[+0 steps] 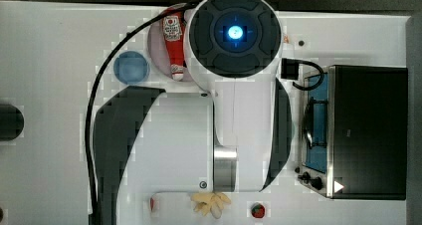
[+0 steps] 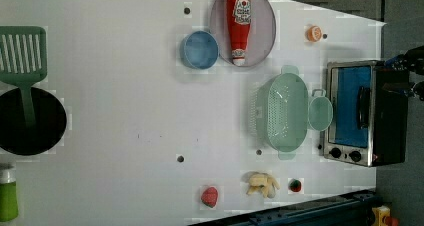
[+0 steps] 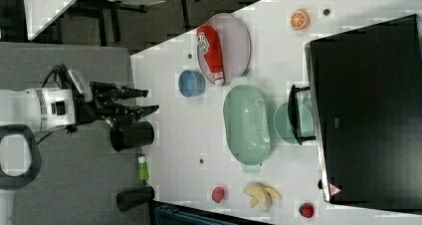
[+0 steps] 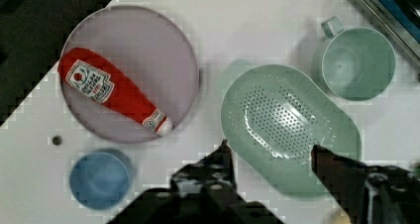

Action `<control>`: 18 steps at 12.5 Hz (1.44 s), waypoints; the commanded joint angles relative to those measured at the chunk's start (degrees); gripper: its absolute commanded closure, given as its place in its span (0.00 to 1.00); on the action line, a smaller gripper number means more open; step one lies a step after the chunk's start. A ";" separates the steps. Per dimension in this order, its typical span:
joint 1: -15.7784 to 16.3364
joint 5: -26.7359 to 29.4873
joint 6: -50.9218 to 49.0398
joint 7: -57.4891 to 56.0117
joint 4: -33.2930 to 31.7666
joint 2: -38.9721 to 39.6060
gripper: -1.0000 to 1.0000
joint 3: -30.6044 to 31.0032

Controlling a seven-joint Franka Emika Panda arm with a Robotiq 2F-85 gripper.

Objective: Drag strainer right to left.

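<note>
Fingers: black gripper [image 4: 270,147] spread wide, holding nothing, above the table.
Strainer: pale-green oval plastic perforated strainer [image 2: 285,111] on white table [image 2: 125,86], touching teal-green mug [image 2: 320,113].

White arm [image 1: 234,130] with dark grey joints, a blue-lit round cap [image 1: 234,33], black cable [image 1: 97,100], black gripper [image 3: 144,100].

On the white table [image 2: 115,111], the pale-green strainer [image 2: 283,112] lay right of centre, its long axis running twelve to six. A teal mug [image 2: 320,113] touched its three o'clock side, with the toaster oven [image 2: 362,112] just beyond. At eleven o'clock of the strainer sat a blue bowl [image 2: 200,49] beside a plate [image 2: 265,26] bearing a ketchup bottle [image 2: 239,25]. A banana [image 2: 262,184] lay at six o'clock.
</note>
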 commanded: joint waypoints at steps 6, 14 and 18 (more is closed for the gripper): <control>-1.82 0.01 -10.52 9.90 -9.55 -16.15 0.00 -1.28; -1.80 0.01 21.09 25.72 -31.15 -5.62 0.00 -0.72; -1.54 0.01 36.01 33.12 -36.39 4.53 0.00 0.30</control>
